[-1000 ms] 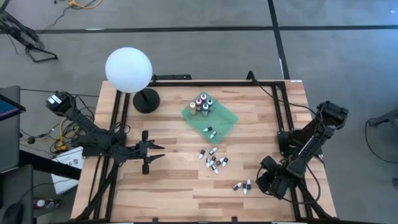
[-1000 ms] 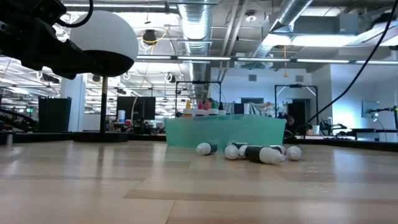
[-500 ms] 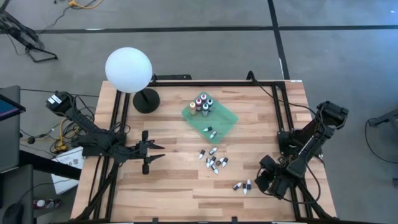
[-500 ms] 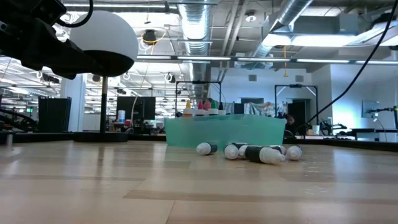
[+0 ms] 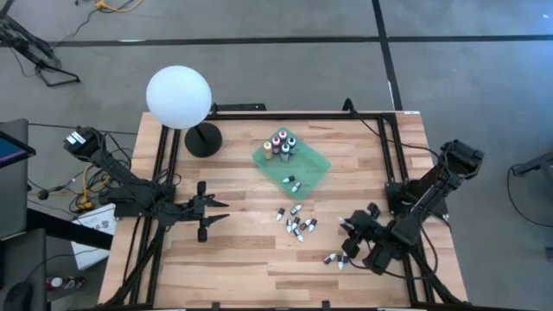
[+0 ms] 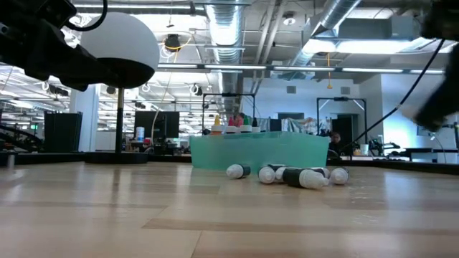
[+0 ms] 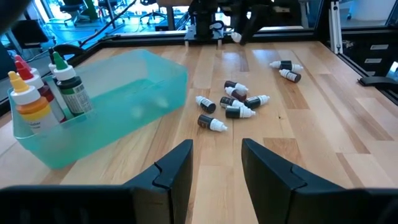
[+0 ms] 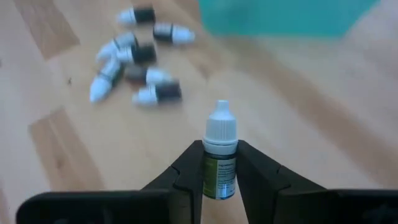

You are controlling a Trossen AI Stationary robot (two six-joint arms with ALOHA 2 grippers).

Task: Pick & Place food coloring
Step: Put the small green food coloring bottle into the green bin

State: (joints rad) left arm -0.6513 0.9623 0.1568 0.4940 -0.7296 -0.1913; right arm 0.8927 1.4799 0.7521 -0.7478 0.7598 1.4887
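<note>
The food coloring is several tiny dark bottles with white caps. A cluster (image 5: 295, 225) lies on the wood table, also seen in the left wrist view (image 7: 233, 106). More bottles stand in the green tray (image 5: 304, 164), and two lie in it (image 5: 291, 182). My right gripper (image 5: 348, 231) is over the table's near right part, shut on one bottle (image 8: 219, 158). Three bottles (image 5: 337, 257) lie just near of it. My left gripper (image 5: 220, 210) waits open at the left, with nothing between its fingers (image 7: 177, 171). My right gripper pinches the bottle's dark labelled body (image 8: 219, 177) between its two fingers, one on each side, below the white cap (image 8: 221, 127). The cap sticks out past the fingertips. The fingers slant down toward the table, and the bottle is lifted clear of it.
A white globe lamp (image 5: 179, 97) on a black base (image 5: 203, 140) stands at the far left. Black frame rails (image 5: 389, 155) run along the table's sides. Bare wood lies between the left gripper and the cluster.
My right gripper has swung from the near right corner toward the table's middle and risen a little, its wrist turning as it went. In the low view its blurred arm has come into the picture at the right. The bottles on the table have stayed put.
</note>
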